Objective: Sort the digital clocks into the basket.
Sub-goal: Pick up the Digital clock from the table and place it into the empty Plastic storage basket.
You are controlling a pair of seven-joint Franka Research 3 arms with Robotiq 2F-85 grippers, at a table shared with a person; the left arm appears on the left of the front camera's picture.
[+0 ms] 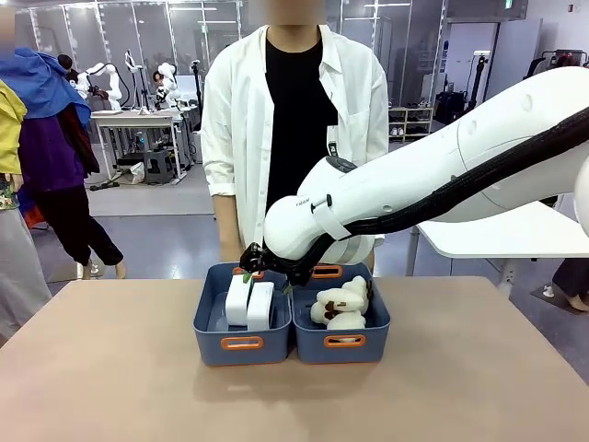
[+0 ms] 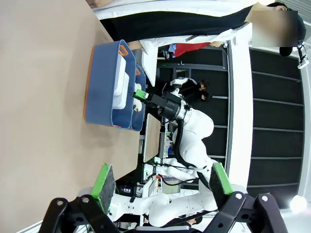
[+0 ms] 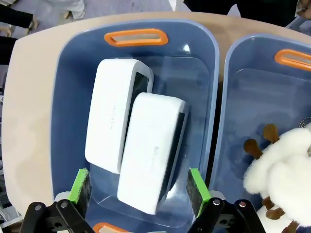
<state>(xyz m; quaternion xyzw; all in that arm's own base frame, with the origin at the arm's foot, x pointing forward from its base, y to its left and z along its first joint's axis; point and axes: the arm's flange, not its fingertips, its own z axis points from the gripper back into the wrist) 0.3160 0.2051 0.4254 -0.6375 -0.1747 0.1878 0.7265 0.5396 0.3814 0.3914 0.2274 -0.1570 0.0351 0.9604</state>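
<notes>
Two clocks [image 3: 111,114] [image 3: 151,150] lie side by side on edge in the left basket [image 3: 65,102], touching. Right gripper [image 3: 139,187] hangs just above them, fingers spread wide and holding nothing; the nearer clock sits between its pads [image 3: 80,185]. Plush toys [image 3: 279,160] fill the neighbouring bin [image 3: 233,107]. Left gripper [image 2: 160,182] hovers well back from the baskets, fingers wide, empty.
</notes>
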